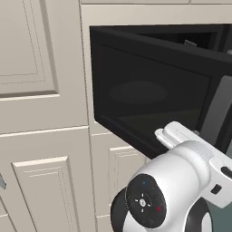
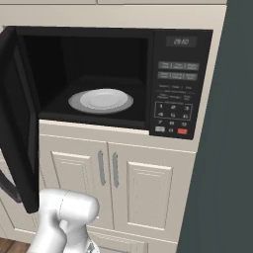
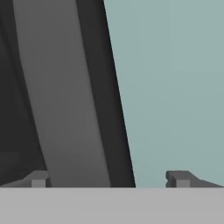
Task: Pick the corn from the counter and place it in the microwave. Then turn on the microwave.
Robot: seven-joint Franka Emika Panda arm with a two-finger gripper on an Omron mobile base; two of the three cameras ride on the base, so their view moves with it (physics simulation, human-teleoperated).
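Right base view shows the microwave [image 2: 113, 79] with its door swung wide and a bare plate [image 2: 103, 99] inside, no corn on it. Hand view has the pincer [image 3: 109, 179] spread apart, empty, beside the door's grey handle [image 3: 61, 96]. Fetching the corn looks next.

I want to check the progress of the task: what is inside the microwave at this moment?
Inside the microwave a white plate lies on the dark floor, and nothing lies on it. No corn is there. The open door hides the far left edge of the cavity.

Microwave [image 2: 118, 79] door [image 2: 17, 123] cut off at left edge; keypad [image 2: 173, 106] labels too small to read.
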